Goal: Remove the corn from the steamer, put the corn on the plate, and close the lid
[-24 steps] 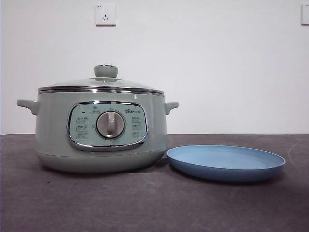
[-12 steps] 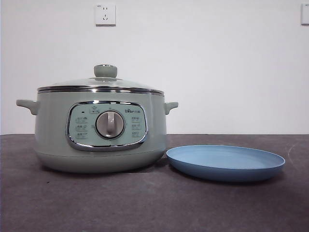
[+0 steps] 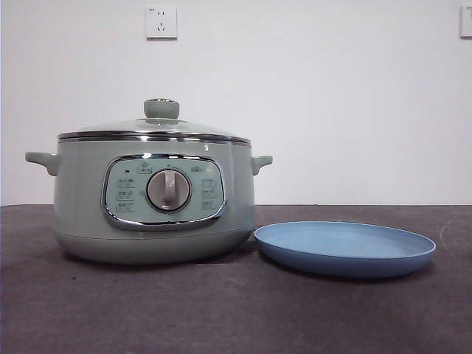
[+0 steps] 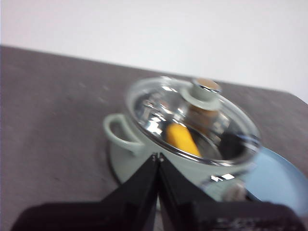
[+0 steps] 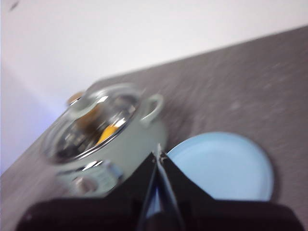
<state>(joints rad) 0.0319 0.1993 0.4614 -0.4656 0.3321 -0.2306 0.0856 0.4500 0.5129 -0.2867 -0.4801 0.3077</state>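
The sage-green steamer [image 3: 153, 199] stands on the dark table with its glass lid [image 3: 155, 127] on it, knob [image 3: 161, 108] upright. Through the glass, the yellow corn [image 4: 182, 138] lies inside the pot; the right wrist view shows the same corn [image 5: 108, 133] blurred. The empty light-blue plate [image 3: 345, 248] lies just to the right of the steamer. My left gripper [image 4: 158, 157] is shut, held off the pot on its handle side. My right gripper [image 5: 158, 155] is shut too, held back in front of the steamer [image 5: 108, 139] and plate [image 5: 221, 166]. Neither gripper appears in the front view.
A white wall with a socket [image 3: 161, 22] rises behind the table. The dark grey tabletop [image 3: 236, 310] stretches in front of the pot and plate.
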